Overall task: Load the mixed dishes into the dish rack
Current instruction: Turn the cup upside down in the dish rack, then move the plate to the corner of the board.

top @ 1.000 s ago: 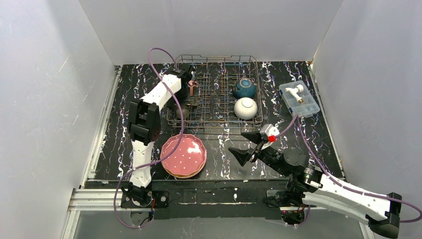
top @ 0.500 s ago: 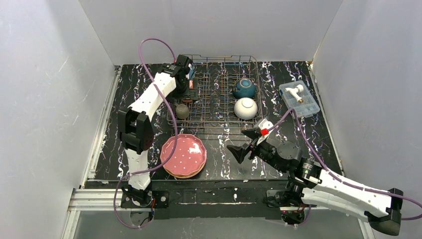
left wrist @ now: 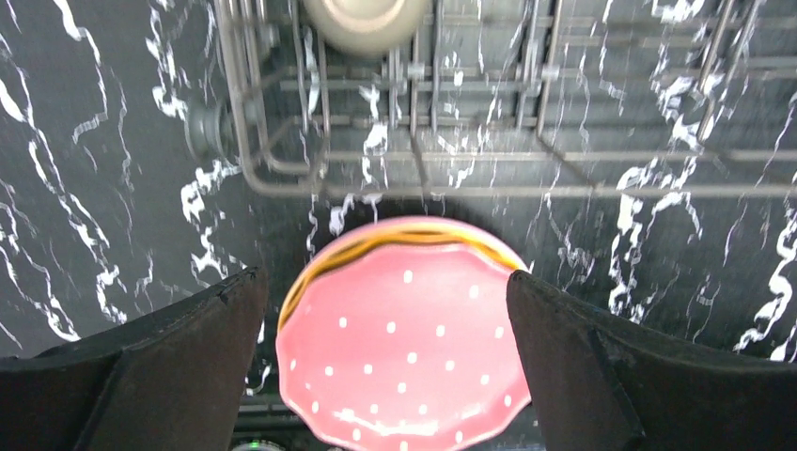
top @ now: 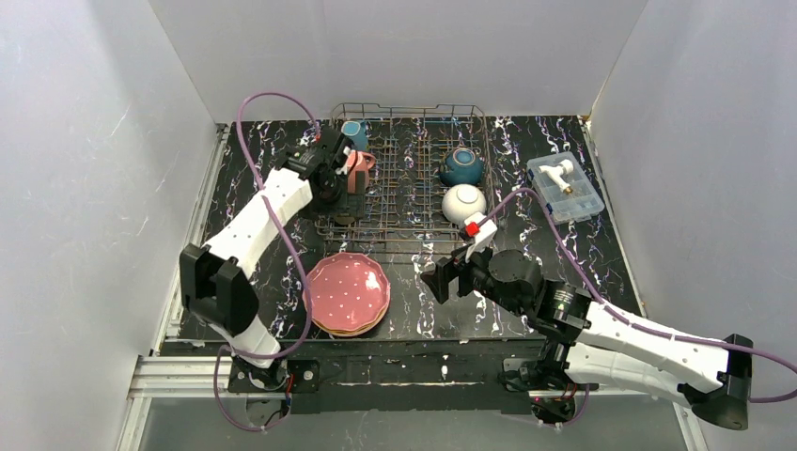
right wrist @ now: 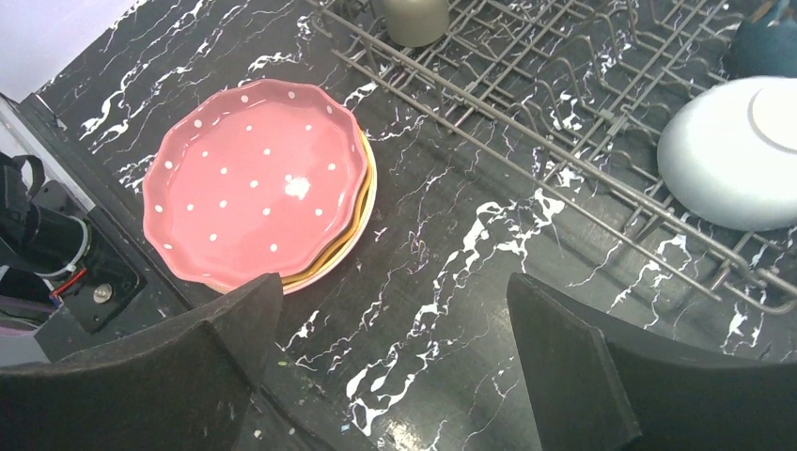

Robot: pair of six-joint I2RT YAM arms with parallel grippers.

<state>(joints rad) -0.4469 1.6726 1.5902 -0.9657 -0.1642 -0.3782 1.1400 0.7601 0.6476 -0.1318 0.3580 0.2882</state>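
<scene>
Glossy pink plate (left wrist: 404, 338), gry metal-wire dish rack (left wrist: 526, 190)

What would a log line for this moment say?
left gripper: open | right gripper: open | plate stack: on table | white bowl, teal bowl: in dish rack

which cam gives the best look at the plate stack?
Right wrist: the plate stack is large and nearly whole, with lower plates' yellow and orange rims showing under the pink top plate. Left wrist cuts off the stack's bottom edge; top external shows it whole but small.
</scene>
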